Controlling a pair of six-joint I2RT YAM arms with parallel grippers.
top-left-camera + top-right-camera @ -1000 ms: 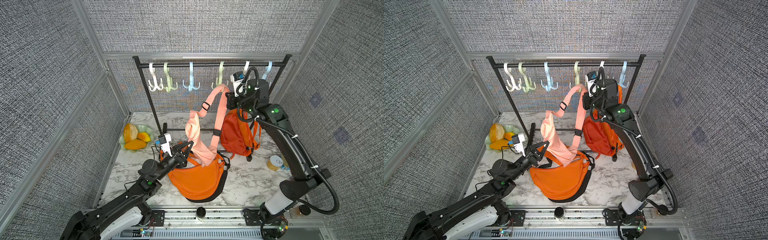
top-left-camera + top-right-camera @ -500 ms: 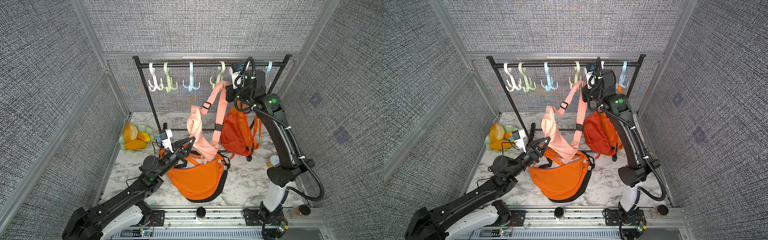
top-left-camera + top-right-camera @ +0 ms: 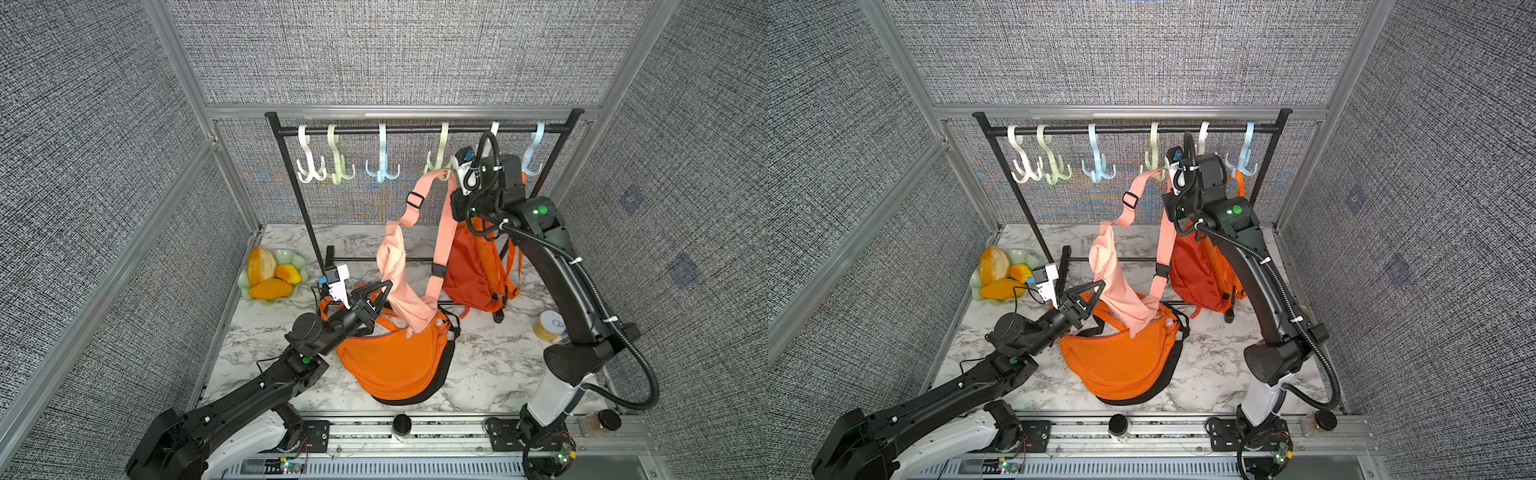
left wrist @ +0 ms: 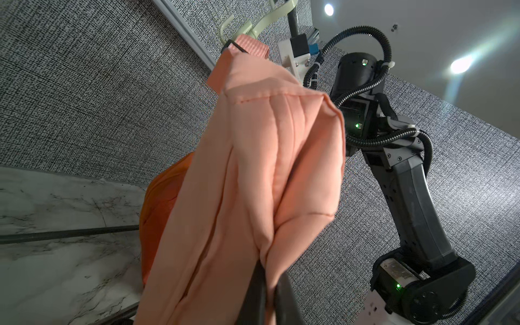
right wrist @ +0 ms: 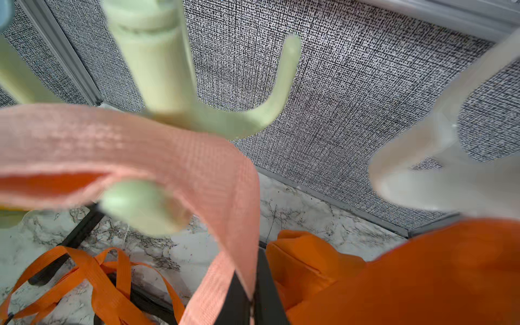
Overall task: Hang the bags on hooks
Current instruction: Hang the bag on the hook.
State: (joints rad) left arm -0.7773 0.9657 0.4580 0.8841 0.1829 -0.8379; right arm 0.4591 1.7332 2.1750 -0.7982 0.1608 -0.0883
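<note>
- Peach bag (image 3: 397,266) is held by both hands and hangs in the air between them, above the bench (image 3: 478,361) and in front of the rack.
- Right hand (image 5: 253,304), raised close under the rail (image 3: 415,129), is clenched on the bag's strap (image 5: 219,168). Just past its fingers the strap loops around the near prong of the pale green hook (image 5: 157,70).
- Left hand (image 4: 268,292), low and tilted upward, is clenched on a fold of the bag's padded body.
- Under the bag, an orange sling bag (image 3: 395,361) lies flat on the marble bench.
- An orange backpack (image 3: 473,266) stands upright behind the right arm; I cannot tell whether it hangs from a hook.
- The rail carries six hooks, and a bowl of fruit (image 3: 272,274) sits at the bench's far left.
</note>
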